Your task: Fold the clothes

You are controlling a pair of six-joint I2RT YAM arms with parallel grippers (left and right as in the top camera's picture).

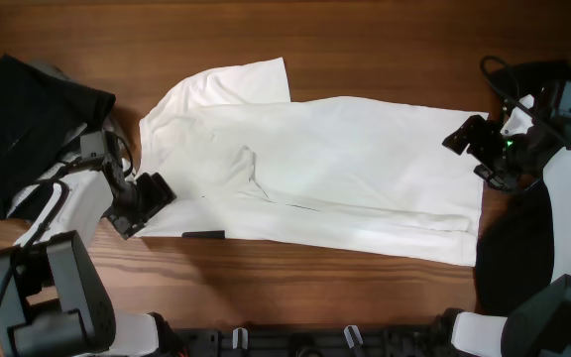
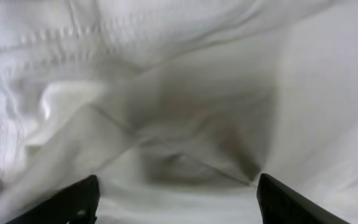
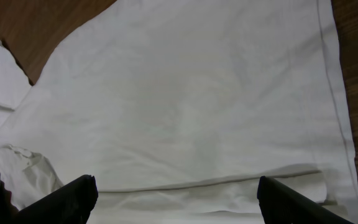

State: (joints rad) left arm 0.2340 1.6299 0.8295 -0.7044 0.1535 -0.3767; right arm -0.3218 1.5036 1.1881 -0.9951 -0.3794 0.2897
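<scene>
I'm holding my left gripper (image 1: 155, 190) down at the table and hovering my right gripper (image 1: 461, 137), both spread wide and empty, at opposite ends of the half-folded white T-shirt (image 1: 345, 169), guessing I'm pinching both edges next.

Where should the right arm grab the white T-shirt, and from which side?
Likely the hem at the white T-shirt's right end, near its far corner, coming in from the right over the table. That edge lies straight, flat and unwrinkled, while the near side is folded over. The open right gripper sits beside it.
</scene>
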